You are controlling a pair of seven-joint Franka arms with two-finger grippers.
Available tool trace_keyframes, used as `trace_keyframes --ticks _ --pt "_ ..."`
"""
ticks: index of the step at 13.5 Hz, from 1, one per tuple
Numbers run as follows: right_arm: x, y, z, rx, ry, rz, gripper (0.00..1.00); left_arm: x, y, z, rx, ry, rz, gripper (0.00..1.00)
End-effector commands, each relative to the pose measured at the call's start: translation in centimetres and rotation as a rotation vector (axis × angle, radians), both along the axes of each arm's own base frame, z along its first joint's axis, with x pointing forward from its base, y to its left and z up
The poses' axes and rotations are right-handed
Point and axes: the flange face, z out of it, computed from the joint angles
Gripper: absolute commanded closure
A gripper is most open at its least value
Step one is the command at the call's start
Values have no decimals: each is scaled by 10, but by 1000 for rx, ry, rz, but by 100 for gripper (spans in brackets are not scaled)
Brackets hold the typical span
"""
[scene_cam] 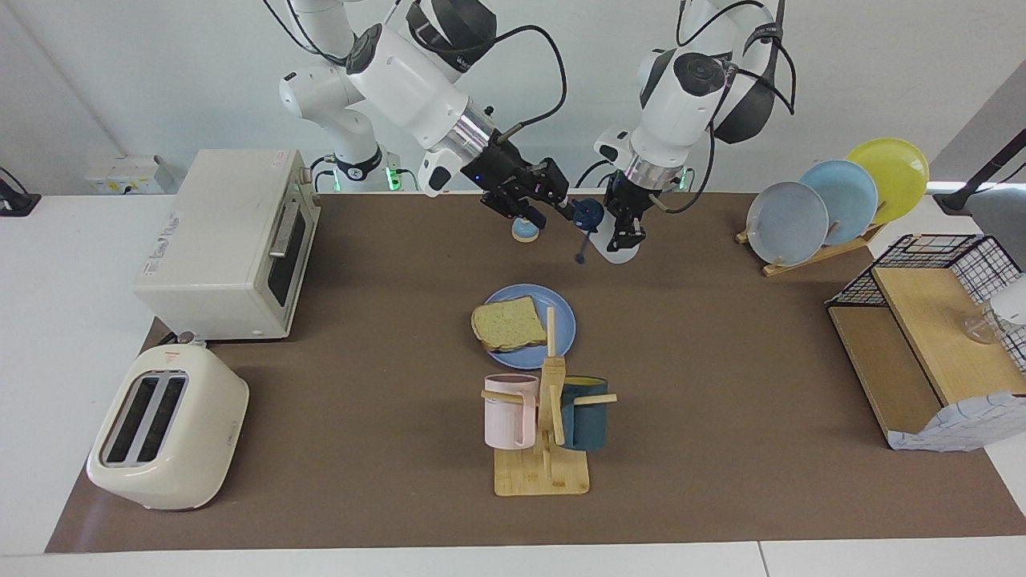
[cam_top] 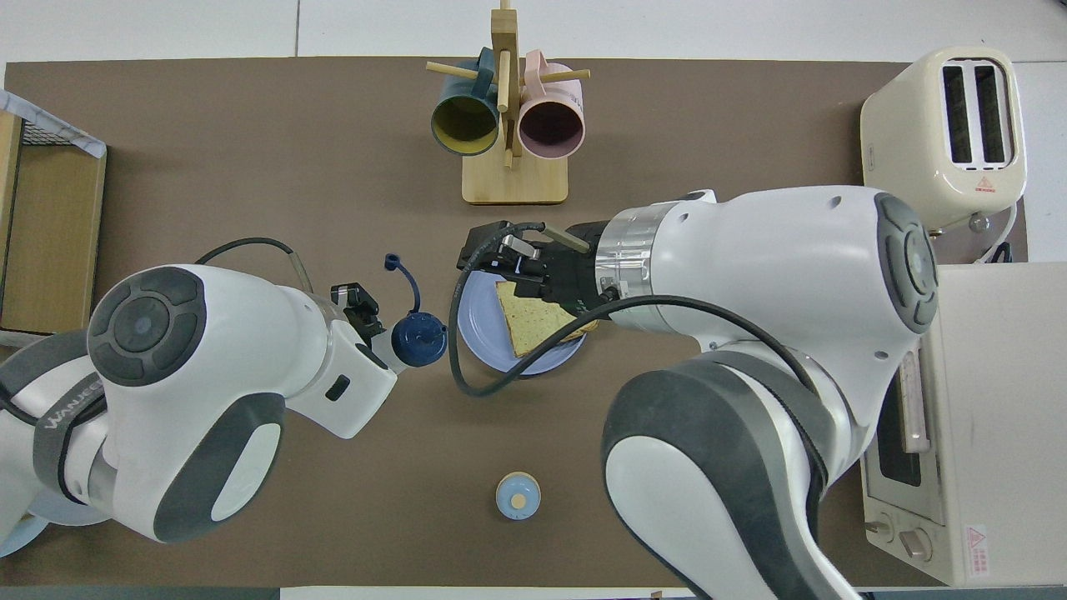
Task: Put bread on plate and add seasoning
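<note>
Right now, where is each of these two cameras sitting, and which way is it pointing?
Facing view: high up across the table, looking back at the robots; both arms are cut off by the top edge, with the left gripper holding the seasoning bottle.
Overhead view: high above the robots' end, looking steeply down and forward; the left arm enters from the left edge, the right arm from the bottom edge.
Shared: the bread on the plate, the mug rack, the toaster and the bell, turned half a turn between views.

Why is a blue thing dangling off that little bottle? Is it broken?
Probably not broken. The seasoning bottle, held up in the left gripper, has its cap flipped open and hanging by its strap. The bread lies fine on the plate.
</note>
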Motion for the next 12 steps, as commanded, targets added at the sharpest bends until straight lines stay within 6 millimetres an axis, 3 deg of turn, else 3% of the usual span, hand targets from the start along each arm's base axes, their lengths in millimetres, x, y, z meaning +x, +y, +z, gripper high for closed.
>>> trace_keyframes --ticks 1,5,7,9,12 --pt "18 -62 11 -194 -12 124 0 10 -19 10 96 -48 23 100" --pt "46 -162 48 -398 126 164 0 4 -53 1 248 -98 28 100" --pt "48 -182 61 -478 172 170 0 4 -80 -9 329 -104 31 100" --pt "37 -231 58 -462 211 109 0 0 -104 -19 432 -123 53 100" --pt "13 -255 40 -448 264 112 0 -10 -125 -30 578 -188 21 100"
